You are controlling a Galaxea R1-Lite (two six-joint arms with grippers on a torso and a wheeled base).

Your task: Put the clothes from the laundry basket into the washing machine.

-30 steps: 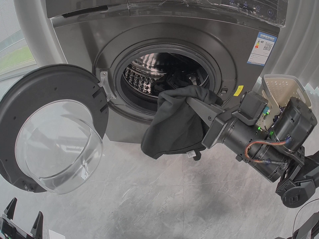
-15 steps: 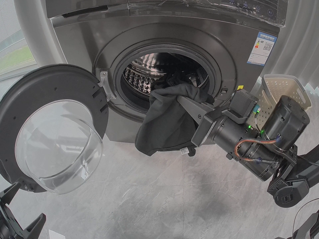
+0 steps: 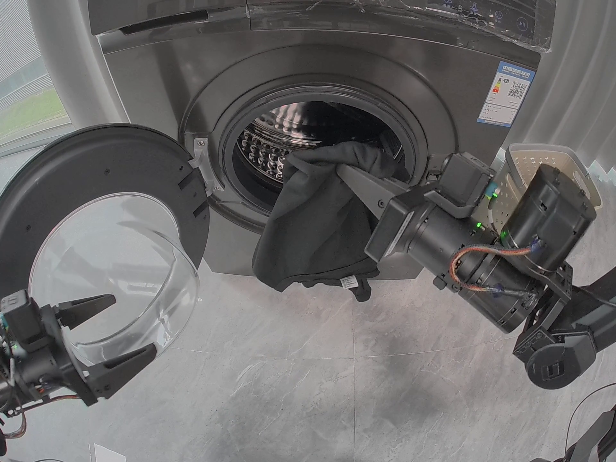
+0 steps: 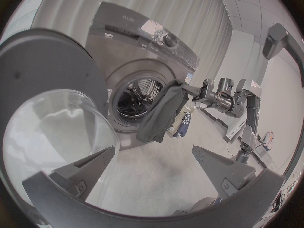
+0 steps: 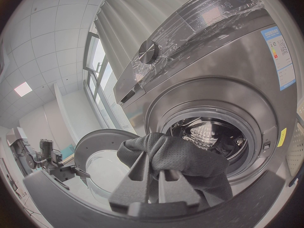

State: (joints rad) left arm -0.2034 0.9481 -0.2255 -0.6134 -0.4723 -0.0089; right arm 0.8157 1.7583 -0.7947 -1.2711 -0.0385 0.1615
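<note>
While right gripper [image 3: 341, 173] clamps dark grey perforated garment [image 3: 314, 226] at drum mouth of grey washing machine [image 3: 359, 52], cloth hanging past lower rim, left gripper [image 3: 133, 325] spread wide, empty, beside open round glass door [image 3: 96, 174], beige perforated laundry basket [image 3: 545, 162] behind right arm.

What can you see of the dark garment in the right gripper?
The dark garment is soft, charcoal fabric, finely perforated up close. The right gripper is shut on its bunched top, held at the mouth of the washing machine. The rest hangs loose before the machine's front, off the floor, with a small white tag at the lower hem.
</note>
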